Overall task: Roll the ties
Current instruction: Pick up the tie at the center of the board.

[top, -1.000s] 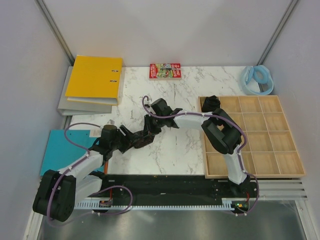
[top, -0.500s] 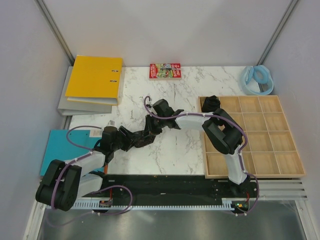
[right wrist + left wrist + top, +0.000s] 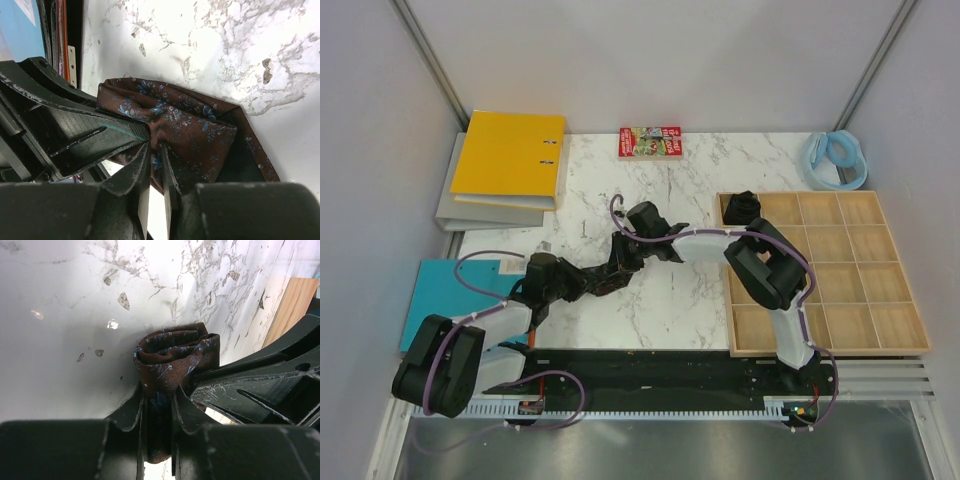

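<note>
Marble tabletop (image 3: 670, 300) in the top view carries both arms meeting at its middle, with the left end effector (image 3: 582, 285) and right end effector (image 3: 612, 271) nose to nose on the tie (image 3: 597, 279). A rolled coil (image 3: 744, 205) sits in the far-left compartment of the wooden tray (image 3: 830, 350). In the left wrist view, the fingers stand narrow, pinching the loosely rolled tie (image 3: 175, 354). In the right wrist view, the fingers clamp a fold of the same tie (image 3: 187, 125). Risk: opposing pulls on one small bundle could unwind the roll, and the closely spaced end effectors could collide.
</note>
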